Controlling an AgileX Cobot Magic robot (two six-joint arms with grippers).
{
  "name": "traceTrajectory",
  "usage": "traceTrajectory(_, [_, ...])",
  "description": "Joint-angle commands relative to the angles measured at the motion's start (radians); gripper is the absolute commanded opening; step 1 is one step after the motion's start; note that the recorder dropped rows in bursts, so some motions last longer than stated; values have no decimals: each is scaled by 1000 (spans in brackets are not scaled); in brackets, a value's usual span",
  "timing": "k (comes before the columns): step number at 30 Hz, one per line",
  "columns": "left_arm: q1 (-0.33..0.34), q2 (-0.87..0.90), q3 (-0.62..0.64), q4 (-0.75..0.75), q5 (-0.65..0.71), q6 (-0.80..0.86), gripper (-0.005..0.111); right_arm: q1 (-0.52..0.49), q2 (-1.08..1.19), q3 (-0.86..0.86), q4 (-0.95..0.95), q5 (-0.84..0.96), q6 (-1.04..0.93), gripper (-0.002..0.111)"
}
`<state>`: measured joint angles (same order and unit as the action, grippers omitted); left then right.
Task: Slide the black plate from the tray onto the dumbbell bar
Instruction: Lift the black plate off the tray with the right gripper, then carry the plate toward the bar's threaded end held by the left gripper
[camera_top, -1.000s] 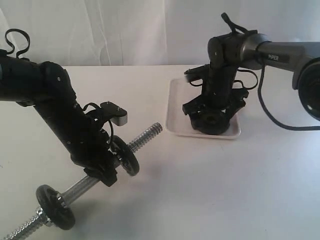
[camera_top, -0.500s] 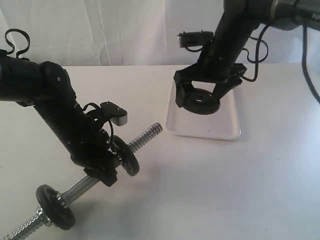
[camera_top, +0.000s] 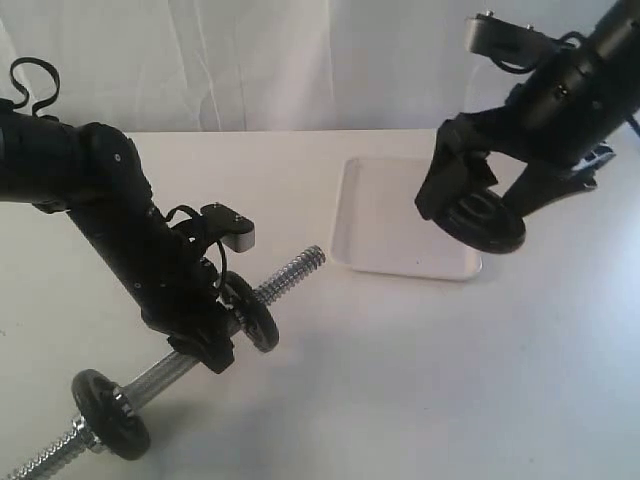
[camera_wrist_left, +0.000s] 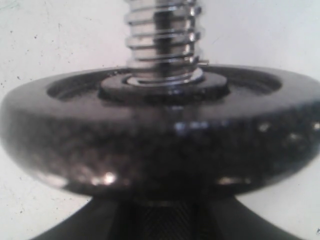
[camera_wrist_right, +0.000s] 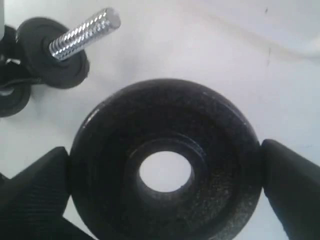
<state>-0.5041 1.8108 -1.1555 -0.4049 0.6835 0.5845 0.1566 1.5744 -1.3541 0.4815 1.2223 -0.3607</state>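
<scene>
Right wrist view, black plate (camera_wrist_right: 220, 150) clamped between fingers (camera_wrist_right: 35, 185)

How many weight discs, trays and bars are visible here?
Dumbbell bar: 1
White tray: 1
Black discs: 3 (black plate in right claw; upper disc and lower disc on the bar)
Total: 5

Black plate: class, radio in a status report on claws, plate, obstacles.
Right claw shut on black plate, in air, off the tray. Left claw grips dumbbell bar, threaded end bare. Path between looks open.
</scene>
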Motion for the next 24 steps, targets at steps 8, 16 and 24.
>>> traceTrajectory(8, [-6, -94, -10, -141, 109, 86, 0, -9, -278, 310, 116, -175, -110, 0])
traceTrajectory(16, [-6, -134, -10, -141, 156, 146, 0, -9, -250, 402, 277, -294, -264, 0])
traceTrajectory(24, [-8, -134, -10, -141, 177, 159, 0, -9, -110, 408, 554, -282, -474, 0])
